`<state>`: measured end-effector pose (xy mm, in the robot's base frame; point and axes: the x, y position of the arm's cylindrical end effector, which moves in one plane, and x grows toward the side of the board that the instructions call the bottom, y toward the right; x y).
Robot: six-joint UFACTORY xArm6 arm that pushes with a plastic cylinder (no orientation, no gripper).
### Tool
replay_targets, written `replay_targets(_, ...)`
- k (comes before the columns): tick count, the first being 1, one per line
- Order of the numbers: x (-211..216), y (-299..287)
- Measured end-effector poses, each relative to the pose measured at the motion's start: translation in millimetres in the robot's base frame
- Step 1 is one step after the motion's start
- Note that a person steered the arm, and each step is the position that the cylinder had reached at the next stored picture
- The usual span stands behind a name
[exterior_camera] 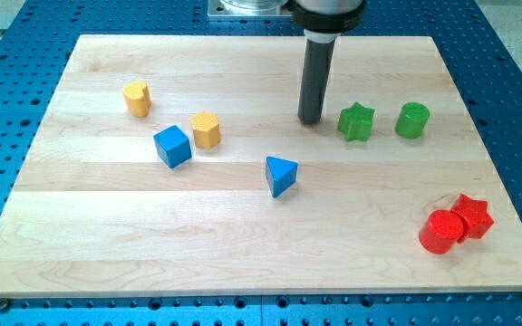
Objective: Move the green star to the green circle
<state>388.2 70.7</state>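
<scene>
The green star (356,121) lies on the wooden board at the view's upper right. The green circle (412,119) stands just to its right, with a small gap between them. My tip (311,119) rests on the board just left of the green star, a short gap away from it and roughly level with it. The rod rises straight up from the tip to the view's top edge.
A yellow heart-like block (137,98) and a yellow hexagon (206,129) lie at the upper left, with a blue cube (172,146) beside them. A blue triangle (280,175) sits near the middle. A red circle (440,232) and red star (471,216) touch at the lower right.
</scene>
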Motion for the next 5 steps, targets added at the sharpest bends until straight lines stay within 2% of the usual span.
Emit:
replay_targets(2, 9.7, 84.9)
replay_targets(3, 23.2, 37.7)
replay_targets(5, 29.5, 36.5)
